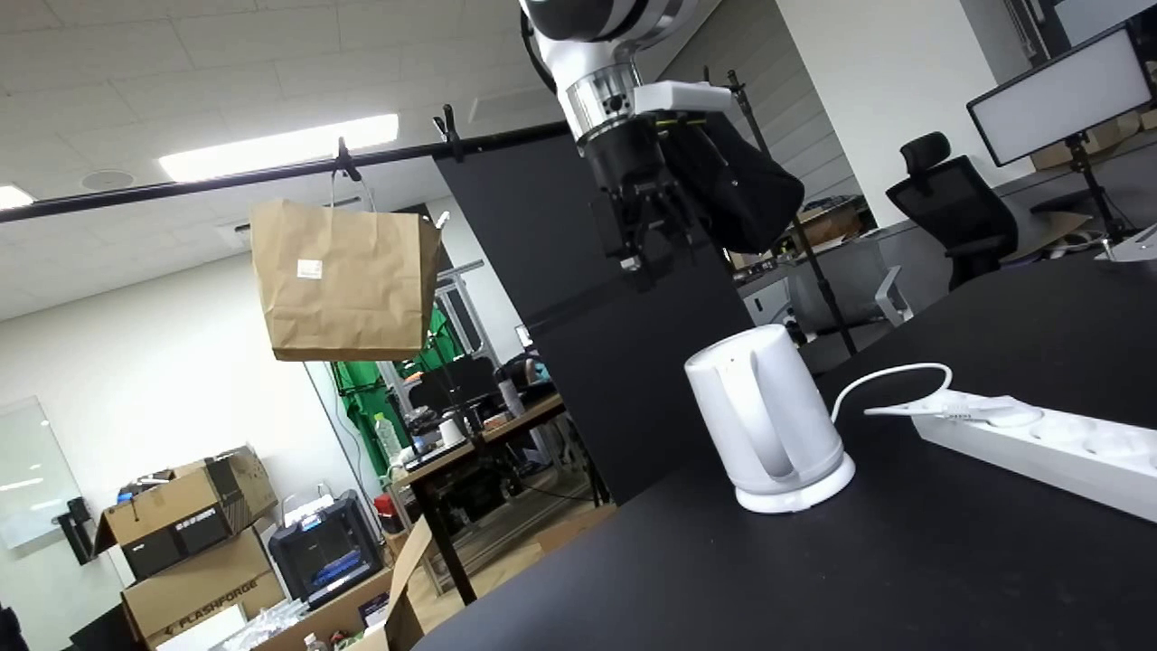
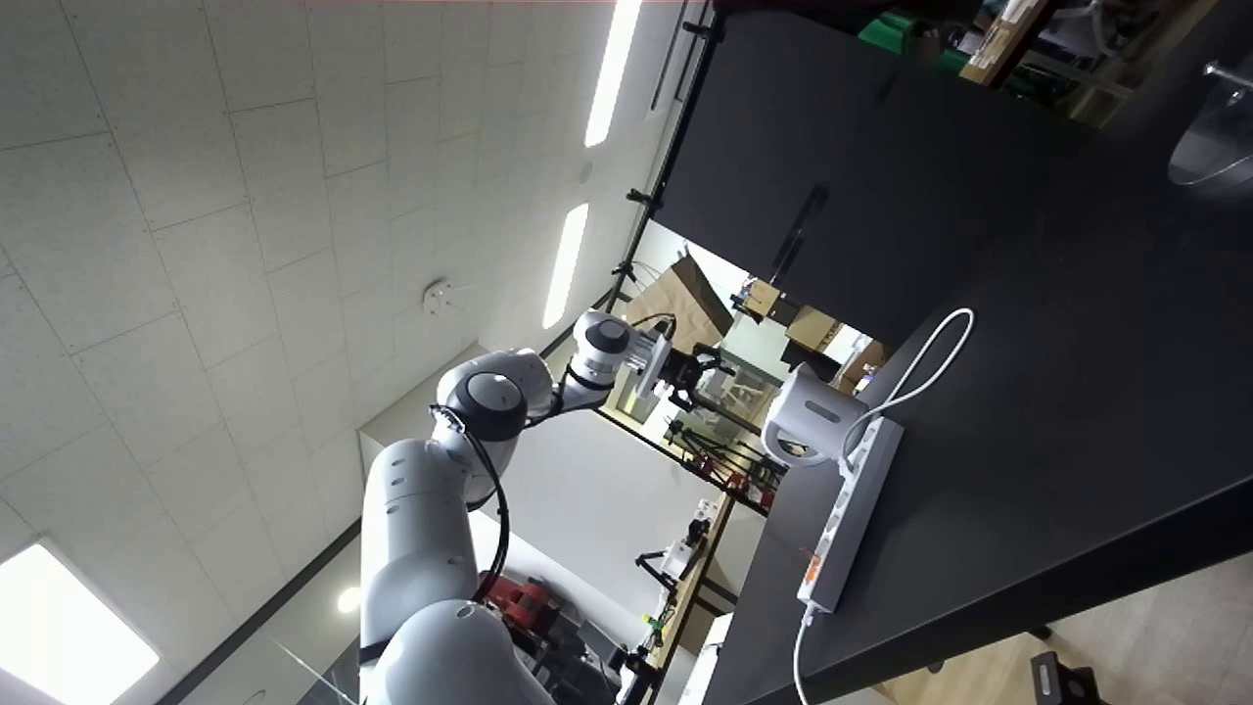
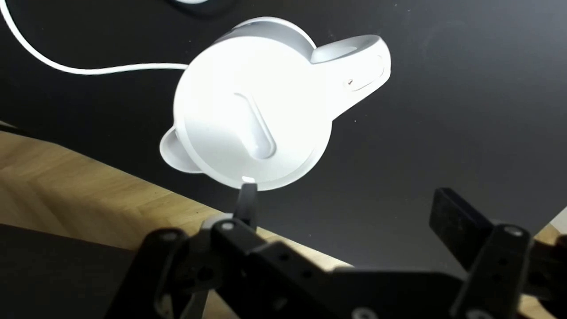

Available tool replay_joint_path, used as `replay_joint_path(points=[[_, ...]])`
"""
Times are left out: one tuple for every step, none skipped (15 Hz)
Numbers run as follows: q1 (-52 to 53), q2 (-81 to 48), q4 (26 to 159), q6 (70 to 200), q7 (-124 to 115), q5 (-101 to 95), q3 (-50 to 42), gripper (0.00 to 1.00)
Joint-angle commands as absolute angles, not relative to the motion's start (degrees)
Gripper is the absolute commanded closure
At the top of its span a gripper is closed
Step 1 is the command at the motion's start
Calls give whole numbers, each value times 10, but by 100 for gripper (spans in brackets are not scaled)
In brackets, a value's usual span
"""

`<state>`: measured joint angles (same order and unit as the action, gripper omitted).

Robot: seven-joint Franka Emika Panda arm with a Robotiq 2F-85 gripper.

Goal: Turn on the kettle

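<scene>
The white kettle (image 1: 800, 407) stands upright on its round base (image 1: 800, 493) on the black table. It also shows in an exterior view (image 2: 817, 403) and from above in the wrist view (image 3: 248, 106). In the wrist view its handle (image 3: 363, 71) points to the upper right and its spout (image 3: 177, 153) to the lower left. I cannot make out a switch. My gripper (image 1: 644, 262) is above the kettle and apart from it, also in an exterior view (image 2: 713, 377). In the wrist view the gripper's fingers (image 3: 345, 195) are wide apart with nothing between them.
A long white power strip (image 1: 1067, 452) lies beside the kettle, with the kettle's plug in it. The white cord (image 2: 940, 367) loops over the table (image 1: 813, 579). The table's edge passes close to the kettle on the spout side. A black panel (image 1: 615, 362) stands behind.
</scene>
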<state>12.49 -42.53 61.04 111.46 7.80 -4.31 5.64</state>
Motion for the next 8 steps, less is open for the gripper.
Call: replay_joint_path(points=[[126,-412,614,1098,63,-43,52,0],[126,-412,614,1097,63,-43,52,0],[126,-411,615,1096,63,-43,51,0],[126,-410,615,1094,63,-43,51,0],[127,-410,615,1091,59,-44,49,0],[126,-409,616,1089,61,-44,50,0],[125,-422,610,1104,77,-43,54,0],[125,-422,610,1103,77,-43,54,0]])
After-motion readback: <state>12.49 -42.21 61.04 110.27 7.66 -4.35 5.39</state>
